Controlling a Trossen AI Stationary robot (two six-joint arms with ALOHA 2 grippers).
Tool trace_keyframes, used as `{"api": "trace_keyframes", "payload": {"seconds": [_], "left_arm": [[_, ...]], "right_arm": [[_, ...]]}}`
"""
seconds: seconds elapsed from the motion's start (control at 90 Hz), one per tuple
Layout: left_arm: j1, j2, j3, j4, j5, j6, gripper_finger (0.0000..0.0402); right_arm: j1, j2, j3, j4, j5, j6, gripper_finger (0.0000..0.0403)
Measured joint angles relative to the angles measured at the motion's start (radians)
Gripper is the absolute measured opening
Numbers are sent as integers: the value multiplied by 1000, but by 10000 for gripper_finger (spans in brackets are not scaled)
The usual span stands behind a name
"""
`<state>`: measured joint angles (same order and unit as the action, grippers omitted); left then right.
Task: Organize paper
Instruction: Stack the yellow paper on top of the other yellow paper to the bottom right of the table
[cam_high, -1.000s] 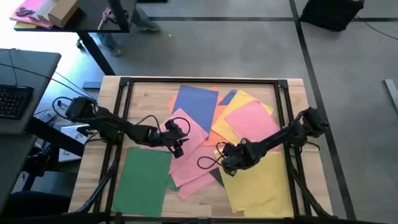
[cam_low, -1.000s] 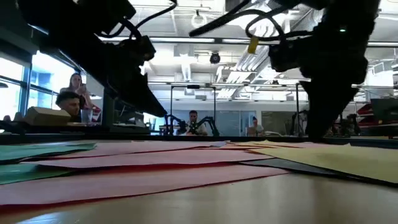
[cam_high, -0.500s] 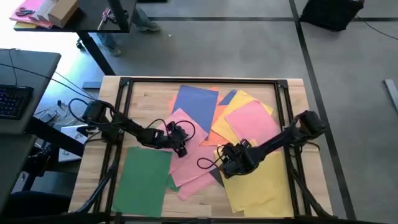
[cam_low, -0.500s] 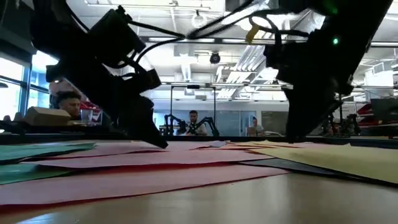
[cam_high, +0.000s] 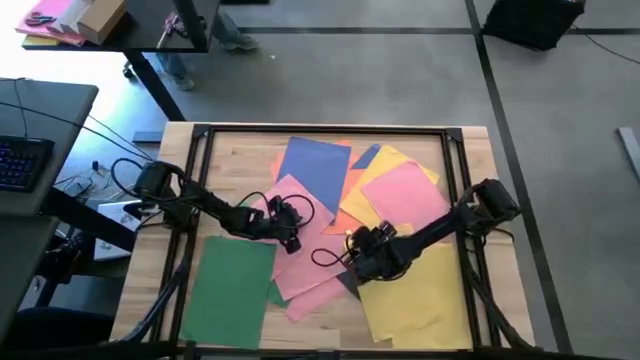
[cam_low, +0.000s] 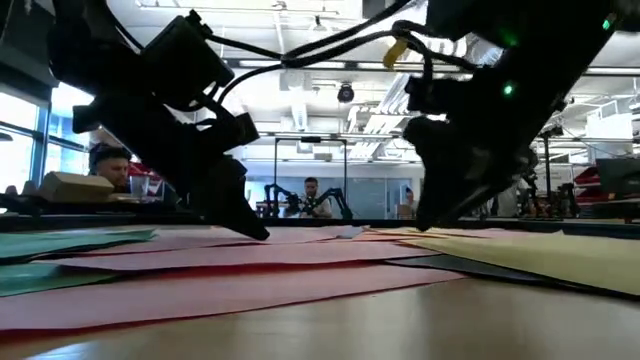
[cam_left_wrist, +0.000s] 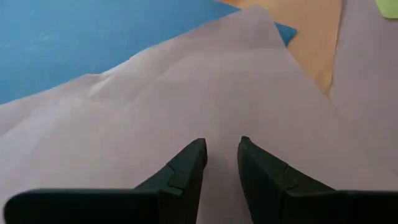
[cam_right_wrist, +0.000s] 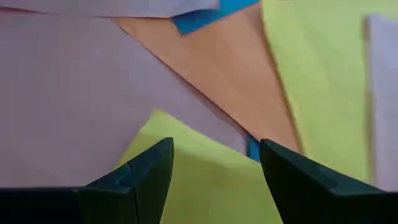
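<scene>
Left gripper (cam_left_wrist: 221, 149) down on the pink sheet (cam_left_wrist: 186, 106), fingers narrowed to a slit — right gripper (cam_right_wrist: 214, 155) spread wide over the yellow sheet's (cam_right_wrist: 205, 186) corner.

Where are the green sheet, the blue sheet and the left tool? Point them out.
green sheet (cam_high: 232, 290), high view, middle of the sheet.
blue sheet (cam_high: 315, 168), high view, bare middle of the sheet.
left tool (cam_left_wrist: 221, 155), left wrist view, midway between its fingertips.

Bright ceiling lights silhouette the arms; foreground blurred.
</scene>
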<state>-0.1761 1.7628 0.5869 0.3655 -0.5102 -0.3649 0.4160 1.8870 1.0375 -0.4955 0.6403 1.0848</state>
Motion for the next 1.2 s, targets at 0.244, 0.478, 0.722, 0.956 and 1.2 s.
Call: {"api": "trace_keyframes", "payload": {"seconds": [0.244, 0.478, 0.722, 0.956, 1.2], "left_arm": [[0, 0, 0, -7, 0, 0, 85], [0, 0, 0, -7, 2, 0, 85], [0, 0, 0, -9, 2, 0, 85], [0, 0, 0, -11, 1, 1, 85], [0, 1, 0, -11, -1, 2, 85]], "right_arm": [[-11, 0, -25, -34, -43, -12, 224], [15, -3, -18, -119, -81, 67, 224], [59, -3, 44, -279, -184, 93, 224], [138, -4, 65, -357, -285, 189, 224], [155, 0, 200, -463, -224, 126, 224]]}}
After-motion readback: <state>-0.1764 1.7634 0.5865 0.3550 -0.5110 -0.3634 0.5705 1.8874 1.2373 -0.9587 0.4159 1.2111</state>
